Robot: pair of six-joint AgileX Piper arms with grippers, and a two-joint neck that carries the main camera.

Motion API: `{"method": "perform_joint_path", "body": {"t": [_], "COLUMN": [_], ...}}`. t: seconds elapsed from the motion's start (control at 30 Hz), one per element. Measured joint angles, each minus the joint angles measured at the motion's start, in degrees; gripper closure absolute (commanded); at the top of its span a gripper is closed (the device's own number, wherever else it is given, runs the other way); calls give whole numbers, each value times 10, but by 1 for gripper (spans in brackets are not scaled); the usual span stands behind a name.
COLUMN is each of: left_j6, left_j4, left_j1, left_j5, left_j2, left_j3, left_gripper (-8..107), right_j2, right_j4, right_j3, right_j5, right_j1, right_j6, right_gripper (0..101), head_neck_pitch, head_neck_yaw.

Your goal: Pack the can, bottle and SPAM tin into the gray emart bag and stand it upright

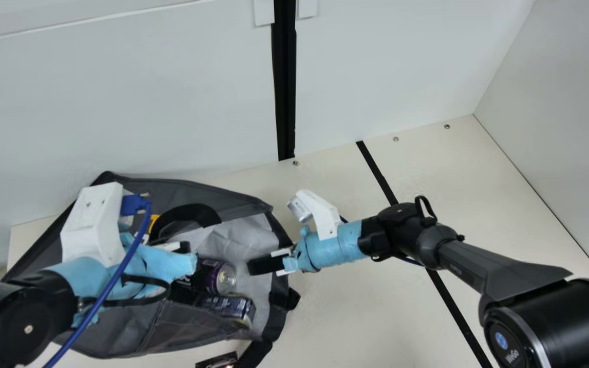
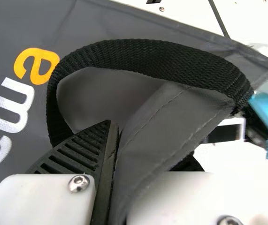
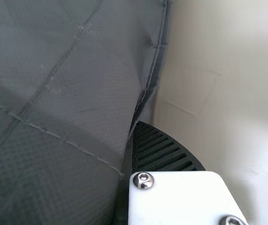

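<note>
Left gripper [image 1: 183, 247] clasps the gray emart bag's [image 1: 182, 329] fabric, 1 purple can [image 1: 221, 278] lying inside.

The bag [image 1: 172, 329] lies at the worktop's [image 1: 356, 317] back left corner. Inside its mouth, a can [image 1: 221, 278] lies behind another container [image 1: 233, 307]; a further item [image 1: 218, 362] lies before the bag.

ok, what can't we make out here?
- Main view: inner ends of the purple can and dark item, behind left arm and gray bag.
- Main view: what the dark object is, cut off by bottom edge.
- Left wrist view: most of one left finger, behind bag fabric.
- Right wrist view: right gripper's grip, bag covers it.
</note>
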Motion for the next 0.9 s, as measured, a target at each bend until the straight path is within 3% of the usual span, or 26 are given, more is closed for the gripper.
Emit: {"method": "perform_joint_path", "body": {"t": [0.33,0.9], "left_j6": [0,-23], "left_j4": [-5,21], "left_j1": [-1,-29], "left_j5": [-10,-23], "left_j2": [-19,-30], "left_j3": [17,-36], "left_gripper": [107,107], "right_j2": [-47,-152], "right_j4": [17,115], "right_j3": [26,81], "right_j5": [73,71], "right_j1": [-42,4], "right_j6": [9,51], "right_gripper": [101,101], "head_neck_pitch": [0,0], "head_neck_yaw": [0,0]}}
